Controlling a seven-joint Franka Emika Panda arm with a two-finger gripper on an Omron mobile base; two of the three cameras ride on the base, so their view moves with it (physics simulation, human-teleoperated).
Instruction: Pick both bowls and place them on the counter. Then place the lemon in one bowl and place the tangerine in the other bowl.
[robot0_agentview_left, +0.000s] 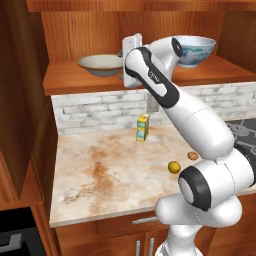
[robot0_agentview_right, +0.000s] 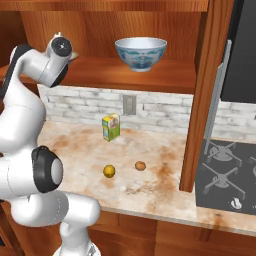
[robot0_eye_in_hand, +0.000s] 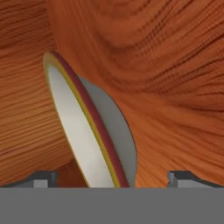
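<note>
Shallow tan-rimmed bowl (robot0_agentview_left: 101, 64) sits on the wooden shelf (robot0_agentview_left: 70, 80), empty; it looks rigid, probably ceramic, smooth and chippable, so the rim (robot0_eye_in_hand: 89, 127) is the place to pinch, and the fingers (robot0_eye_in_hand: 43, 179) stand wide either side of it, holding nothing. Blue-patterned bowl (robot0_agentview_right: 141, 54) also on the shelf, contents not visible. Lemon (robot0_agentview_right: 109, 171) and tangerine (robot0_agentview_right: 140, 165) lie apart on the counter (robot0_agentview_right: 165, 165).

Both bowls (robot0_agentview_left: 102, 64) (robot0_agentview_right: 141, 53) on the shelf (robot0_agentview_right: 165, 75) — fruit seemingly apart on the counter (robot0_agentview_left: 110, 170).
</note>
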